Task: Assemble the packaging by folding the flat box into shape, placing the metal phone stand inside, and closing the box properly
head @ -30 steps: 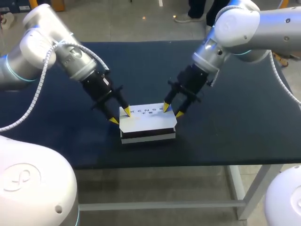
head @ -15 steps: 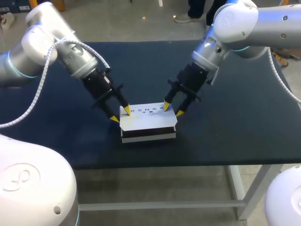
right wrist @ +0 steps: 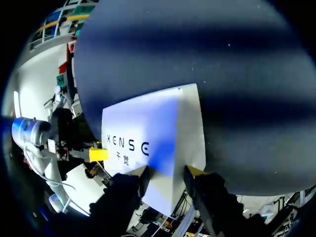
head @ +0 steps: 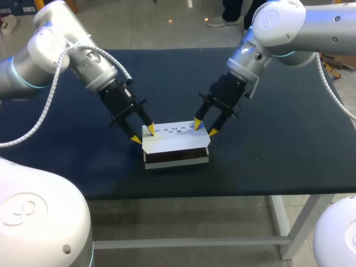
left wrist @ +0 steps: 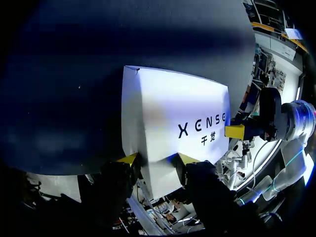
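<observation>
Both arms have swung slightly; my left claw [head: 143,134] and right claw [head: 204,128], part shut and gripping the box, straddle the ends of the lid [head: 175,140] on the box [head: 177,160] mid-frame. I should press evenly on both ends to seat it squarely.

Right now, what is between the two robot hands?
The white box sits between the left hand and the right hand, one at each end; the head view shows it.

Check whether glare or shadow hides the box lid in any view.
Head view: lid bright, print visible. Left wrist view: dark bands cross the table, dim patch on the lid ahead of the left tool. Right wrist view: same bands, shaded patch near the right tool.
</observation>
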Available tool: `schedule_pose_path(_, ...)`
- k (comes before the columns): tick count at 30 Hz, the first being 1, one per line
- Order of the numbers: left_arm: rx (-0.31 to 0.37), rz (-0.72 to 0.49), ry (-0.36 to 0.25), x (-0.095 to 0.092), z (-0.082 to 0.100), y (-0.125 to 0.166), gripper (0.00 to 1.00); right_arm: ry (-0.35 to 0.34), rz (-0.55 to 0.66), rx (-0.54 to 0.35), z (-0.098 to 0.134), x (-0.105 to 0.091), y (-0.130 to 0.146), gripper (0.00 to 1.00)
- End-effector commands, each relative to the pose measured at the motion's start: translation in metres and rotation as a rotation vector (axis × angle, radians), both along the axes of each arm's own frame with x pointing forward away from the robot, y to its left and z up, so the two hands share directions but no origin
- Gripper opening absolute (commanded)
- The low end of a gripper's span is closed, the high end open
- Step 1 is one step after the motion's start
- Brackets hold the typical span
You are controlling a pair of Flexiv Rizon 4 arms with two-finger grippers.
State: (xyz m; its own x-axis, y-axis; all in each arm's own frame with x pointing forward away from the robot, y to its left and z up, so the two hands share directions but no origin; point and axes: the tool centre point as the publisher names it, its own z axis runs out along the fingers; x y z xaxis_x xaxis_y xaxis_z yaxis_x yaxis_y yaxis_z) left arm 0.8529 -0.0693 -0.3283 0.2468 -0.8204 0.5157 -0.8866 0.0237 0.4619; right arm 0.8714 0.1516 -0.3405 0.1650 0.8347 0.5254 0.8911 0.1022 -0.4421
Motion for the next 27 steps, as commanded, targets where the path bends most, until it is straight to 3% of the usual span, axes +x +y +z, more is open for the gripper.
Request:
schedule_pose_path(1, 0.008, -0.01, 0.015, 0.0046, 0.0015, -0.0046, 0.49, 0.009, 0.009, -0.005, 0.0032, 0.0028, 0.0057, 0.5)
schedule_pose_path(27, 0.02, -0.022, 0.063, 0.0032, 0.0082, -0.007, 0.49, 0.07, 0.035, 0.001, -0.0028, 0.0023, 0.0136, 0.5)
